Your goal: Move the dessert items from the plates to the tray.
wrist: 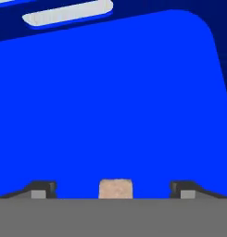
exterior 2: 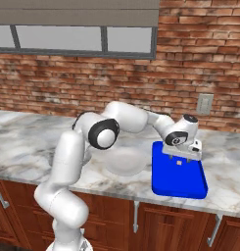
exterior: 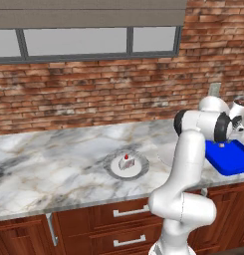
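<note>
The bright blue tray [wrist: 115,92] lies under my hand, near the counter's right end [exterior 2: 182,181] [exterior: 233,160]. My gripper [wrist: 113,190] hovers low over the tray's far part, fingers spread wide and open. The tan-pink morsel [wrist: 116,189] sits between the fingertips with clear gaps on both sides, touching neither. The white cake bit with a red top [exterior: 126,162] stands on the grey-rimmed plate [exterior: 113,169] at mid-counter. The plain pale plate [exterior 2: 124,163] is bare, just left of the tray.
A marble counter [exterior: 54,154] runs under a brick wall with a window. A wall outlet [exterior 2: 204,104] sits behind the tray. Wooden drawers [exterior: 118,214] line the front below the counter edge. My own arm arches over the plain plate.
</note>
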You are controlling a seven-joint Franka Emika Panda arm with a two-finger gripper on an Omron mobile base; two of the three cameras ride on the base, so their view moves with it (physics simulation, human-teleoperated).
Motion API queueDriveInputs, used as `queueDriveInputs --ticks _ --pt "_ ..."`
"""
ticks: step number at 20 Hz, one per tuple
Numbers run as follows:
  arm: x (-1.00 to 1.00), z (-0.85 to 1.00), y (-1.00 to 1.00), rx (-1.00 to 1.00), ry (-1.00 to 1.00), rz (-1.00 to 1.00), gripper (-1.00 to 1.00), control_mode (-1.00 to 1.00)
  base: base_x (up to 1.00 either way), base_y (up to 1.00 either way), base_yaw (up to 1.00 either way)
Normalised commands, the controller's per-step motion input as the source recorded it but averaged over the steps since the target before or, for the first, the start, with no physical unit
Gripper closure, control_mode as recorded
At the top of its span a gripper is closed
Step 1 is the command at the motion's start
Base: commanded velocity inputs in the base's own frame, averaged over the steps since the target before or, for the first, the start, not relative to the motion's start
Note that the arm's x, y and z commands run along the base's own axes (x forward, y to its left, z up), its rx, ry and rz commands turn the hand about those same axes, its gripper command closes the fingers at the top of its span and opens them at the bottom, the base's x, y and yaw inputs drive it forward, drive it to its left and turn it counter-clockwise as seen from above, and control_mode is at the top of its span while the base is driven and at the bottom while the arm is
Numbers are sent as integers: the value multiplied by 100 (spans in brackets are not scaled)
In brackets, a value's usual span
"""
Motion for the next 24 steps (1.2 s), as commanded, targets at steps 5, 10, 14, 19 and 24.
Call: queueDriveInputs --ticks 5,10,14,19,24 --pt "-18 37 67 -10 -18 -1 -100 -100 0 0 0" --pt "-40 28 77 -8 -10 -3 -100 -100 0 0 0" --pt "-71 0 96 -3 0 0 -100 -100 0 0 0" --pt "-62 7 89 0 0 0 -100 -100 0 0 0" --pt "-28 20 98 0 3 0 -100 -100 0 0 0"
